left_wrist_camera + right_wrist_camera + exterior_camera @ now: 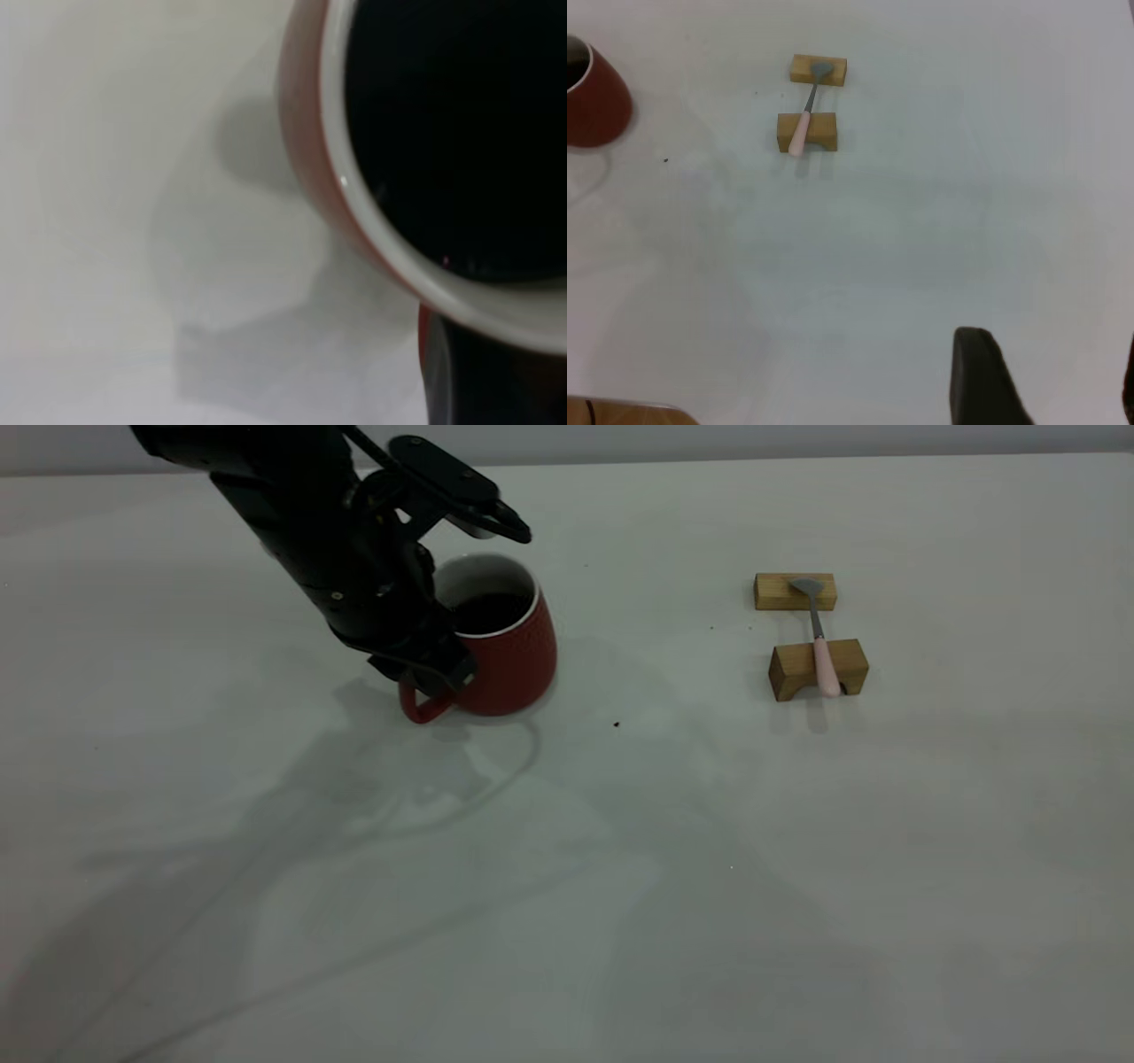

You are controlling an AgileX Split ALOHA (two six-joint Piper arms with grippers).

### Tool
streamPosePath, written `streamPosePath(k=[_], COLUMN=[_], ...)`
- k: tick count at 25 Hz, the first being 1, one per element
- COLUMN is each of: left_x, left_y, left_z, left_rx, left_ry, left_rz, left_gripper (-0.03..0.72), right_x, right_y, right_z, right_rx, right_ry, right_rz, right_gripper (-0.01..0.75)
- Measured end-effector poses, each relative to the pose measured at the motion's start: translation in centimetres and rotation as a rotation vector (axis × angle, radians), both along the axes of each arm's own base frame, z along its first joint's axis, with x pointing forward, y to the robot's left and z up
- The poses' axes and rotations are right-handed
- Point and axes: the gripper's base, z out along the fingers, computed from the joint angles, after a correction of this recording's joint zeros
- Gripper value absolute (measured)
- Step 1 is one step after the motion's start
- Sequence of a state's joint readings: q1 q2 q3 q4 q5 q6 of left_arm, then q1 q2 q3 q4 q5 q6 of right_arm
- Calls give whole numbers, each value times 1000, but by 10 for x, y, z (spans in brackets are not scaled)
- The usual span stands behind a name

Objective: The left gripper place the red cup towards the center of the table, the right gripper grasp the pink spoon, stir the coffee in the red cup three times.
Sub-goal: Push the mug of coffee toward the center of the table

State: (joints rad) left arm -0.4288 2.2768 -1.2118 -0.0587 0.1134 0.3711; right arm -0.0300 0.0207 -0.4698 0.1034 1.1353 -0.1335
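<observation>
Clamping the looped handle of the red cup [505, 646], the left gripper [431, 676] holds it left of the bench [620, 886] centre, coffee [490, 611] well below the white rim. The slide toward the middle looks to need a level, slow carry to avoid slopping. Farther right, the pink spoon [826, 664] lies across two wooden blocks [815, 669]. Only the right wrist view shows the right gripper [1045, 376], spread open, hanging well apart from the spoon.
</observation>
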Motion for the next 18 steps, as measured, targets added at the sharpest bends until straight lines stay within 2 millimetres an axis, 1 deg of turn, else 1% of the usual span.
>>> streamPosePath(k=[9,11,13,16,18], left_x=[0,0,-1,-2,-3], left_y=[-1,-1,-2,-3,-3], left_z=[0,0,-1,-3,-1], left_rx=[-7,-9,-8,-5,-1], left_ry=[6,7,10,17,19], left_rz=[22,28,27,22,18], left_gripper=[197,224,296,454,546], right_x=[0,0,0,0,0], right_y=[0,0,0,0,0], right_z=[0,0,0,0,0], right_rx=[0,0,0,0,0], right_ry=[0,0,0,0,0], right_rz=[0,0,0,0,0], right_gripper=[418,418,418,418,418])
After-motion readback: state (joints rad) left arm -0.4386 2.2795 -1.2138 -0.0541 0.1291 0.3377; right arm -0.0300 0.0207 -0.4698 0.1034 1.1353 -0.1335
